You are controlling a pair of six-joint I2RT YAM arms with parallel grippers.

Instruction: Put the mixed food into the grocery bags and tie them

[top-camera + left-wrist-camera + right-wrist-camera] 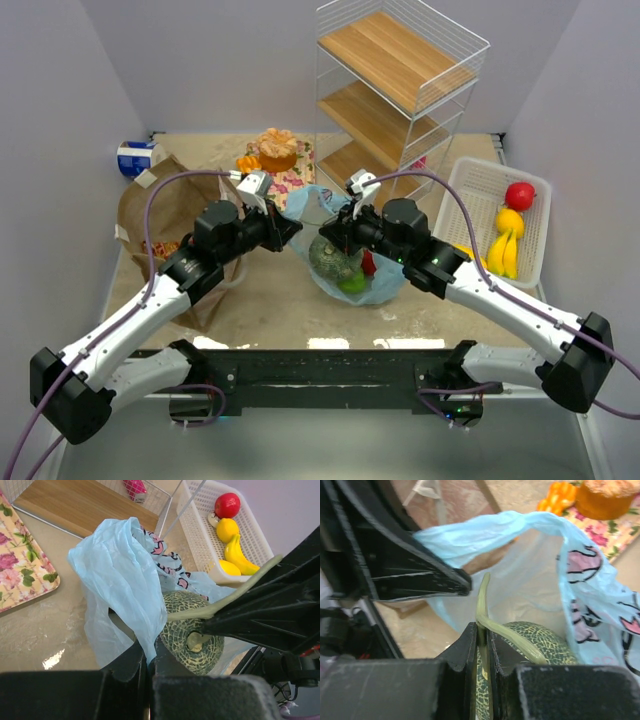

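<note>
**Both pincers clenched at the mouth of the light-blue bag**

The light-blue bag (120, 570) is seen at the middle of the table (270, 300), between the two arms. A fold of its thin plastic is pinched in the left pincer (149, 657), whose jaws are closed tight on it; whether that fold is a loop handle cannot be told.

Inside the bag a netted green melon (210, 647) is lying. Its pale green stem (485, 595) is gripped between the closed jaws of the right pincer (482, 630). Much of the lower half of the melon is cut off by the fingers in the right wrist view.

From above, much of the bag's mouth is covered by the two wrists. A green piece (352, 284) and a red piece (368, 262) are glimpsed in the bag, but neither can be identified.

The brown paper bag (150, 205) lies to the left, partly hidden under the left arm, and its contents are too unclear to name. A blue-and-white container (135, 158) is seen in the far left corner, too small to read. A red round fruit (519, 195) and bananas (503, 252) are held in the white basket (470, 185) on the right.
</note>
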